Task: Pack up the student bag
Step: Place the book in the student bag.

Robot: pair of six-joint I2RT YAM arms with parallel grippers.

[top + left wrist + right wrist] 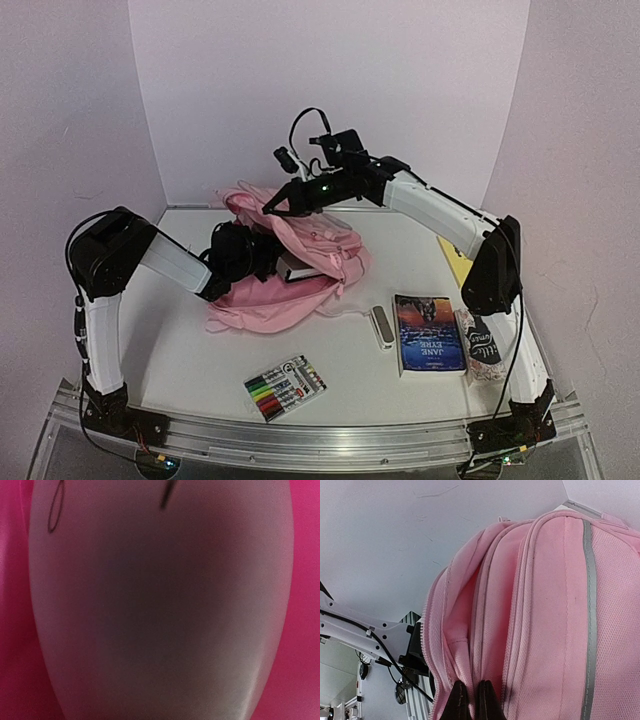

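Observation:
The student bag is a soft pink backpack lying mid-table, with its top lifted. My right gripper holds that top edge up. In the right wrist view its dark fingertips are shut on a fold of the bag beside the open zip. My left gripper reaches into the bag's mouth from the left, with a pale, dark-covered flat item at its tip. In the left wrist view that pale item, with a few black script marks, fills the frame against pink lining, and it hides the fingers.
A pack of coloured markers lies near the front. To the bag's right lie a small white case, a Jane Eyre book and a white pouch with black script. A yellow sheet sits under the right arm. Walls close the back and sides.

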